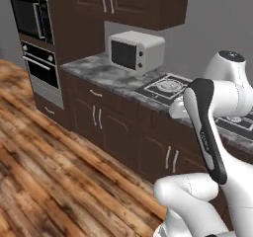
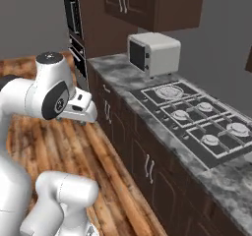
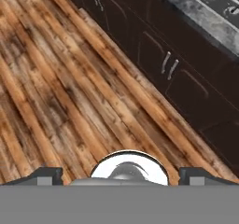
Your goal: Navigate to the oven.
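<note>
Arm [image 1: 207, 132] hides stovetop edge — oven [image 1: 42, 73] far left.

A grey marble counter [image 2: 115, 73] carries a white microwave [image 2: 153, 53] beside a hob [image 2: 197, 114].

— What's underfoot?
— Plank floor [image 1: 44, 147], warm brown, running out toward seven o'clock.
— And along the wall?
— Dark lower cabinets [image 1: 108, 122] under a grey marbled counter [image 1: 99, 72], from ten o'clock round to three. A white microwave [image 1: 136, 51] sits on it at twelve, a hob [image 2: 197, 114] just beside. Upper cabinets [image 1: 133, 1] hang on the grey wall [image 1: 217, 28].
</note>
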### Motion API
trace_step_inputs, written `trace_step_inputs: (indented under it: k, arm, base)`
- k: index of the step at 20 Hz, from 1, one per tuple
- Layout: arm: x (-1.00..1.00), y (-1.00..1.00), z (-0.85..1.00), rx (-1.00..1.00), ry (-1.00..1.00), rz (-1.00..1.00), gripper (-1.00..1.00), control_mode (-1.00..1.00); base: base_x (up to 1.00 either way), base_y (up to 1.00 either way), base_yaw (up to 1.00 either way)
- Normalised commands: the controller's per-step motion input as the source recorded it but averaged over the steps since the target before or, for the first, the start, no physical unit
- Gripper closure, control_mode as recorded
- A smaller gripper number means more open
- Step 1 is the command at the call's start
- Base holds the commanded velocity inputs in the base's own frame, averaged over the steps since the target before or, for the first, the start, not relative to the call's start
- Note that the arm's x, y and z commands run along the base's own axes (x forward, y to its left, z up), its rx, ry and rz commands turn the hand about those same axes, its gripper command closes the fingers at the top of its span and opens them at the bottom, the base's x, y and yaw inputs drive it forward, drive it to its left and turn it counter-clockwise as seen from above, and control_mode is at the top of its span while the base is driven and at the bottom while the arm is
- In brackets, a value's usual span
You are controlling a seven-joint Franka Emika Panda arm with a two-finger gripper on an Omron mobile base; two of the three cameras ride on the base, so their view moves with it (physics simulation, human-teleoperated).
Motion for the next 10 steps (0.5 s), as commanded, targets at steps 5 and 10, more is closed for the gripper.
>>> trace_step_inputs:
  k: [5,10]
  arm:
    - [0.00,0.00,0.00,0.00,0.00,0.00,-1.00,1.00]
    - [0.00,0.00,0.00,0.00,0.00,0.00,-1.00,1.00]
  base:
    - [1.00,1.00,0.07]
    - [1.00,1.00,-0.11]
